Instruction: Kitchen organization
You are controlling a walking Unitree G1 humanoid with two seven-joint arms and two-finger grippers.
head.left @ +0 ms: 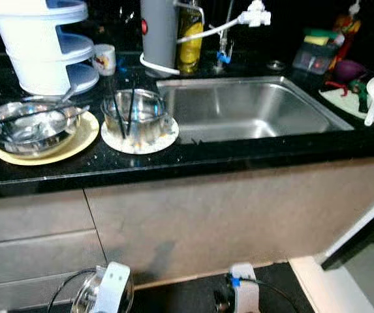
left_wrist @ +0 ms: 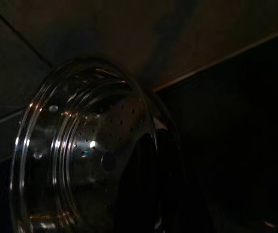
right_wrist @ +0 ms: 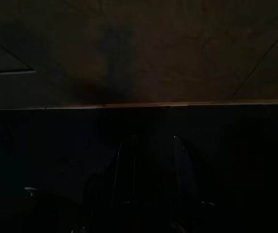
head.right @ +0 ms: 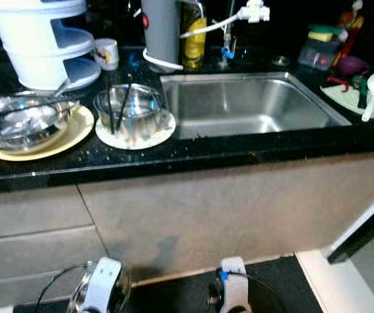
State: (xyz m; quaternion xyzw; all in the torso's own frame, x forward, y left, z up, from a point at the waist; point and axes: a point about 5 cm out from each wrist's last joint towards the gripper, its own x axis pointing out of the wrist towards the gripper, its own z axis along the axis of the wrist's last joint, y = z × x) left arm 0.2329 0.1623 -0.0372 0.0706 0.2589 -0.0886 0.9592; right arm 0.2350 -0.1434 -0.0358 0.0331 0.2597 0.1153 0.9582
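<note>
Perforated steel strainer carried low before the counter

The left gripper clenches a round perforated steel strainer bowl at seven o'clock, held down by the cabinet fronts (likely bound for the counter). The right gripper hangs idle at six, fingers slightly parted, grasping nothing. The stainless steel sink sits at one o'clock.

White wrist housings, left and right, black looping cables, blue clip, 2 dark jaws.
</note>
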